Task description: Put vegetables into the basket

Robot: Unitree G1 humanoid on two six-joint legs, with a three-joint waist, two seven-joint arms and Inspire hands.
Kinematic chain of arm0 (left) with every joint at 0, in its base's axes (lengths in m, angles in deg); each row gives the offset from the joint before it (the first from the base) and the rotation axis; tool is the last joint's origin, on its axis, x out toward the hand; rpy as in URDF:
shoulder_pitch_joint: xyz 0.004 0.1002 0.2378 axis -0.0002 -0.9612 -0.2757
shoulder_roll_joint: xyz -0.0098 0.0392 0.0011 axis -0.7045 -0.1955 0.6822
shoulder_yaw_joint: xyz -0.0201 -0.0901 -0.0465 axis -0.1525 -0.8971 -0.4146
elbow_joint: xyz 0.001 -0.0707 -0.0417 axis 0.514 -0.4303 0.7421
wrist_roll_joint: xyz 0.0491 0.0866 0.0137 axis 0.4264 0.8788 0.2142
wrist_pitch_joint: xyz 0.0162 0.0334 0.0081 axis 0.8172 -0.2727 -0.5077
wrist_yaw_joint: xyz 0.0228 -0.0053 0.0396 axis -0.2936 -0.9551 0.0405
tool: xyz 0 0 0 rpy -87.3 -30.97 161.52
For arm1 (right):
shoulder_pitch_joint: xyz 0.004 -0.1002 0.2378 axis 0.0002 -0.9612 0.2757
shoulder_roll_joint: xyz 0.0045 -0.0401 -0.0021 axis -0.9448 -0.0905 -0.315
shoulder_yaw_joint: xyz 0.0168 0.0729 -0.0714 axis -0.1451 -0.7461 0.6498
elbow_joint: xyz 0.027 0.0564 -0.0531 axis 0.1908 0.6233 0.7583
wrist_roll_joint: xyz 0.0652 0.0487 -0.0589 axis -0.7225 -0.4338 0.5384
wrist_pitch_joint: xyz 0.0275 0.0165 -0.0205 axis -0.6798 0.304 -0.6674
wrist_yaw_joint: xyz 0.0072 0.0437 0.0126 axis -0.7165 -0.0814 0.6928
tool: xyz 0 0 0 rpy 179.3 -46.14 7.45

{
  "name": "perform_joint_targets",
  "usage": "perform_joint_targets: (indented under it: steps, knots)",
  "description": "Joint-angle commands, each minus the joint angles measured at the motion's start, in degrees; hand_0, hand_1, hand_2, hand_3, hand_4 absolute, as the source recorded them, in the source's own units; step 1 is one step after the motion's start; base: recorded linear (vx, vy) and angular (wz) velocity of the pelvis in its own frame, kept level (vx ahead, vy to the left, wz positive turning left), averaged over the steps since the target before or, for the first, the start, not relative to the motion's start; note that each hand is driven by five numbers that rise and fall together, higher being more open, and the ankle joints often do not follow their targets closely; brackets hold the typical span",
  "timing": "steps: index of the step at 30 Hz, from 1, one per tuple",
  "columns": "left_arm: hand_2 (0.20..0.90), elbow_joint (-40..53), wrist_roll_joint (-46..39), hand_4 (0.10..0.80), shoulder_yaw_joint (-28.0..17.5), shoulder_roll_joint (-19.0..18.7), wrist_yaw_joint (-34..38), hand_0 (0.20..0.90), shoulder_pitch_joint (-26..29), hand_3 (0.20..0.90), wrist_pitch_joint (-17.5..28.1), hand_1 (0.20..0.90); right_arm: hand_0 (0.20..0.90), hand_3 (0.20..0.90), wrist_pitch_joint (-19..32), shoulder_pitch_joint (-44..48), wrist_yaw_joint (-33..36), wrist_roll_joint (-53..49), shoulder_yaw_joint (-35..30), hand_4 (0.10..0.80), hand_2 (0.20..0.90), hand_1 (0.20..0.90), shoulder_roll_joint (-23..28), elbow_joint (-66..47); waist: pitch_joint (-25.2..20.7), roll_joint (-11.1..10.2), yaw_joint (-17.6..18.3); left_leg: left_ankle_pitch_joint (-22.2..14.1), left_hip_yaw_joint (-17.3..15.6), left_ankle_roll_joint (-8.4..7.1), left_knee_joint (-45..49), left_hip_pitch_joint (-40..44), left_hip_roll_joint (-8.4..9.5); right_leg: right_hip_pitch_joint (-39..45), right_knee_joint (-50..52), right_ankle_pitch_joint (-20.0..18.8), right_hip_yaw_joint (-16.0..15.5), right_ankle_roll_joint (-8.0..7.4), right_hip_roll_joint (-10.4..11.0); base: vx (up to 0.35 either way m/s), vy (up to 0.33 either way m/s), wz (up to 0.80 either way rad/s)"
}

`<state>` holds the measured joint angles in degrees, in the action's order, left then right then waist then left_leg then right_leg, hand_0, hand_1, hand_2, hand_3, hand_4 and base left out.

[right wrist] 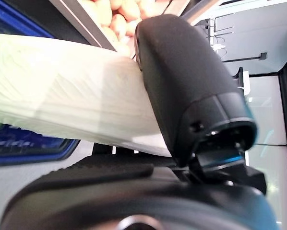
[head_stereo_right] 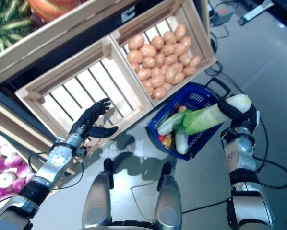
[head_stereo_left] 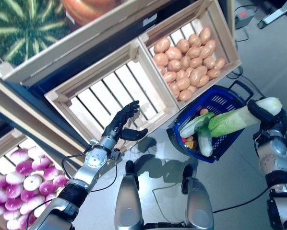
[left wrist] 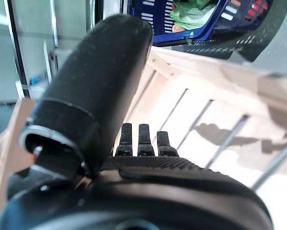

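Note:
A blue plastic basket (head_stereo_left: 223, 103) stands on the floor below the potato crate, holding a green-white cabbage, a pale cucumber-like vegetable and small red and yellow items. My right hand (head_stereo_left: 260, 110) is shut on a long napa cabbage (head_stereo_left: 232, 121) and holds it level over the basket's near side, leafy end pointing inward. In the right wrist view the thumb (right wrist: 182, 91) presses across the cabbage's white stalk (right wrist: 62, 91). My left hand (head_stereo_left: 122, 123) hovers open over the empty slatted crate (head_stereo_left: 110, 93), holding nothing.
A wooden crate of potatoes (head_stereo_left: 189, 52) sits behind the basket. A crate of purple-white turnips or onions (head_stereo_left: 18, 179) lies at the lower left. A striped melon (head_stereo_left: 23, 24) and an orange squash rest on the shelf above. Grey floor spreads to the right.

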<state>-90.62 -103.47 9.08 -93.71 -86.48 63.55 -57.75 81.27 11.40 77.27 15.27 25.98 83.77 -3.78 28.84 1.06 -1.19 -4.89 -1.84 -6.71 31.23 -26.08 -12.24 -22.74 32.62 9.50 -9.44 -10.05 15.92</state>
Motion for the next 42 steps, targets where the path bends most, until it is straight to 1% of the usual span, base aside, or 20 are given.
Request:
perform_joint_targets:
  steps: [1, 3, 5, 7, 9, 10, 11, 12, 13, 14, 16, 23, 24, 25, 26, 27, 33, 34, 39, 42]
  knots:
    - [0.900, 6.51, -2.85, 0.800, -0.54, -0.05, 1.63, 0.900, 2.69, 0.900, 6.90, 0.900, 0.300, 0.300, 9.07, 6.48, 2.32, -2.29, -2.91, 0.400, 0.300, 0.300, 6.60, 1.32, -3.11, -0.38, -1.28, -9.62, 3.55, -1.67, 11.29, -2.44, -2.74, -1.42, 6.93, 0.58, 2.81, 1.54, 5.11, -0.144, 0.018, 0.18]
    - [0.900, 6.48, -3.08, 0.800, 0.86, -0.03, 2.64, 0.900, 4.36, 0.900, 7.61, 0.900, 0.300, 0.300, 8.66, 10.23, 2.47, -2.96, -2.29, 0.400, 0.300, 0.300, 7.28, 5.06, -2.19, 0.43, -1.41, -11.67, 4.03, -1.36, 15.84, -5.94, -2.19, -5.92, 12.14, 2.13, 3.51, 1.73, 6.42, -0.143, 0.009, 0.16]
    - [0.900, 6.30, -3.50, 0.800, 1.22, -0.10, 2.79, 0.900, 4.99, 0.900, 7.98, 0.900, 0.300, 0.300, 8.31, 11.59, 2.76, -2.70, -1.94, 0.400, 0.300, 0.300, 7.55, 6.16, -2.16, 0.64, -1.43, -12.40, 4.29, -1.27, 17.34, -7.31, -2.02, -7.57, 13.70, 2.65, 3.96, 1.69, 6.87, -0.086, 0.000, 0.13]
    - [0.900, 6.26, -5.08, 0.800, 1.98, -0.58, 2.67, 0.900, 6.60, 0.900, 8.97, 0.900, 0.300, 0.300, 7.47, 14.69, 3.26, -2.14, -1.16, 0.400, 0.300, 0.300, 8.18, 8.76, -1.62, 1.22, -1.41, -14.54, 4.82, -0.81, 21.59, -10.59, -1.60, -12.17, 18.36, 4.06, 5.46, 1.62, 8.05, -0.112, 0.005, 0.06]
    - [0.900, 6.13, -5.97, 0.800, 2.49, -0.72, 2.77, 0.900, 7.45, 0.900, 9.24, 0.900, 0.300, 0.300, 7.46, 15.98, 3.41, -2.66, -0.58, 0.400, 0.300, 0.300, 8.29, 9.89, -1.50, 1.58, -1.23, -15.84, 5.01, -0.58, 24.15, -12.42, -1.61, -14.52, 20.77, 4.96, 6.26, 1.81, 8.30, -0.053, -0.002, 0.03]
    - [0.900, 5.82, -6.95, 0.800, 2.73, -0.88, 2.34, 0.900, 7.85, 0.900, 9.38, 0.900, 0.300, 0.300, 7.23, 16.82, 3.29, -2.82, -0.46, 0.400, 0.300, 0.300, 8.30, 10.78, -1.43, 1.91, -1.18, -17.93, 5.33, -0.71, 26.14, -12.91, -1.73, -15.50, 22.74, 6.62, 6.81, 1.60, 8.47, -0.005, -0.010, 0.05]
    - [0.900, 5.62, -7.74, 0.800, 2.88, -1.02, 2.07, 0.900, 8.13, 0.900, 9.67, 0.900, 0.300, 0.300, 6.81, 17.43, 3.22, -2.73, -0.23, 0.400, 0.300, 0.300, 8.49, 11.32, -1.44, 2.08, -1.14, -18.90, 5.46, -0.66, 27.50, -13.66, -1.82, -16.49, 24.07, 7.44, 7.16, 1.63, 8.58, 0.020, -0.011, 0.07]
    - [0.900, 5.53, -8.10, 0.800, 3.16, -0.85, 2.11, 0.900, 8.41, 0.900, 9.88, 0.900, 0.507, 0.507, 6.59, 17.90, 2.86, -2.72, 0.04, 0.538, 0.507, 0.507, 8.48, 11.86, -1.45, 2.20, -1.05, -19.46, 5.70, -0.67, 28.57, -14.34, -1.82, -17.40, 25.03, 7.87, 7.54, 1.74, 8.53, -0.107, -0.002, 0.10]
    - [0.900, 5.65, -8.60, 0.800, 3.21, -0.78, 1.90, 0.900, 8.73, 0.900, 10.31, 0.900, 0.900, 0.900, 6.60, 18.47, 2.04, -3.26, 0.37, 0.800, 0.900, 0.900, 8.55, 12.10, -1.21, 2.35, -0.98, -18.67, 5.86, -0.29, 29.50, -15.81, -1.59, -19.06, 25.65, 7.09, 7.79, 2.39, 8.51, -0.045, -0.004, 0.10]
    - [0.900, 5.72, -8.84, 0.800, 3.24, -0.73, 1.81, 0.900, 8.76, 0.900, 10.54, 0.900, 0.900, 0.900, 6.47, 18.58, 1.84, -3.06, 0.49, 0.800, 0.900, 0.900, 8.55, 12.17, -1.30, 2.44, -0.99, -20.35, 6.06, -0.45, 30.39, -15.55, -1.70, -19.06, 26.67, 8.55, 8.01, 2.00, 8.50, -0.047, -0.005, 0.08]
    - [0.900, 6.04, -9.16, 0.800, 3.21, -0.62, 1.72, 0.900, 8.57, 0.900, 11.02, 0.900, 0.900, 0.900, 6.40, 18.59, 2.04, -2.47, 0.55, 0.800, 0.900, 0.900, 8.70, 12.50, -1.31, 2.50, -1.01, -21.17, 6.25, -0.34, 31.85, -16.40, -1.67, -20.24, 28.07, 9.25, 8.19, 2.11, 8.26, 0.001, -0.007, 0.05]
    - [0.900, 5.30, -10.14, 0.800, 3.26, -1.16, 1.18, 0.900, 9.35, 0.900, 11.68, 0.900, 0.900, 0.900, 5.26, 19.34, 4.83, -1.99, 0.51, 0.800, 0.900, 0.900, 9.23, 13.01, -1.84, 2.12, -1.01, -21.40, 6.26, -0.11, 32.39, -16.86, -2.03, -21.24, 29.09, 9.76, 7.94, 2.18, 7.79, -0.015, 0.000, 0.01]
    - [0.900, 5.37, -10.44, 0.800, 3.18, -1.34, 1.04, 0.900, 9.40, 0.900, 11.66, 0.900, 0.900, 0.900, 5.26, 19.04, 4.67, -2.38, 0.40, 0.800, 0.900, 0.900, 9.35, 12.96, -2.10, 1.98, -0.96, -21.11, 6.18, -0.13, 31.97, -16.61, -2.16, -21.00, 28.71, 9.55, 7.76, 2.18, 7.75, -0.083, 0.013, -0.02]
    - [0.900, 5.45, -10.55, 0.800, 3.17, -1.37, 1.03, 0.900, 9.49, 0.900, 11.59, 0.900, 0.900, 0.900, 5.39, 18.88, 4.74, -2.50, 0.31, 0.800, 0.900, 0.900, 9.34, 12.85, -2.05, 1.84, -0.91, -19.61, 6.03, 0.10, 31.44, -17.02, -2.11, -21.30, 28.02, 8.24, 7.54, 2.70, 7.73, -0.008, 0.023, -0.03]
    - [0.900, 5.41, -10.84, 0.800, 3.08, -1.50, 0.73, 0.900, 9.43, 0.900, 11.57, 0.900, 0.900, 0.900, 5.32, 18.60, 4.45, -2.83, 0.05, 0.800, 0.900, 0.900, 9.37, 12.61, -2.58, 1.72, -0.90, -20.87, 5.98, -0.17, 31.33, -15.97, -2.46, -20.41, 28.22, 9.38, 7.51, 2.13, 7.60, -0.075, 0.016, -0.04]
    - [0.900, 5.45, -10.82, 0.800, 3.03, -1.54, 0.68, 0.900, 9.45, 0.900, 11.54, 0.900, 0.900, 0.900, 5.27, 18.53, 4.41, -2.81, -0.06, 0.800, 0.900, 0.900, 9.36, 12.52, -2.47, 1.62, -0.88, -19.35, 5.84, 0.07, 30.74, -16.36, -2.39, -20.71, 27.54, 8.07, 7.35, 2.63, 7.56, 0.007, 0.024, -0.04]
    - [0.900, 5.62, -11.37, 0.800, 2.52, -1.97, -0.79, 0.900, 8.91, 0.900, 11.35, 0.900, 0.900, 0.900, 5.67, 16.84, 2.97, -3.54, -0.71, 0.800, 0.900, 0.900, 9.47, 11.72, -4.13, 0.92, -0.89, -17.09, 4.43, -0.08, 25.08, -11.85, -3.31, -16.20, 23.32, 6.61, 6.14, 2.48, 7.10, 0.001, 0.017, -0.01]
    - [0.900, 5.64, -11.27, 0.800, 2.28, -2.04, -1.23, 0.900, 8.73, 0.900, 11.00, 0.900, 0.900, 0.900, 6.01, 16.28, 2.21, -3.62, -0.90, 0.800, 0.900, 0.900, 9.42, 11.35, -4.86, 0.58, -0.92, -16.17, 3.75, -0.16, 22.71, -9.87, -3.49, -14.21, 21.46, 6.04, 5.54, 2.36, 6.86, 0.039, 0.051, -0.03]
    - [0.900, 4.30, -11.64, 0.800, 2.09, -1.80, -2.10, 0.900, 8.38, 0.900, 10.13, 0.900, 0.900, 0.900, 6.80, 14.62, 1.30, -2.91, -0.95, 0.800, 0.900, 0.900, 8.51, 10.60, -6.92, -0.32, -1.15, -13.63, 2.81, -0.36, 16.53, -4.44, -3.85, -8.48, 15.88, 4.19, 3.92, 2.48, 5.84, 0.061, 0.040, -0.05]
    - [0.900, 2.82, -10.64, 0.800, 1.12, -1.21, -3.69, 0.900, 6.78, 0.900, 9.46, 0.900, 0.900, 0.900, 7.22, 12.17, -0.01, -2.51, -0.98, 0.800, 0.900, 0.900, 6.63, 7.89, -8.90, -1.27, -1.24, -10.40, 2.16, -0.45, 9.61, 1.01, -4.22, -2.72, 8.88, 1.68, 2.63, 2.40, 4.52, 0.117, 0.028, -0.10]
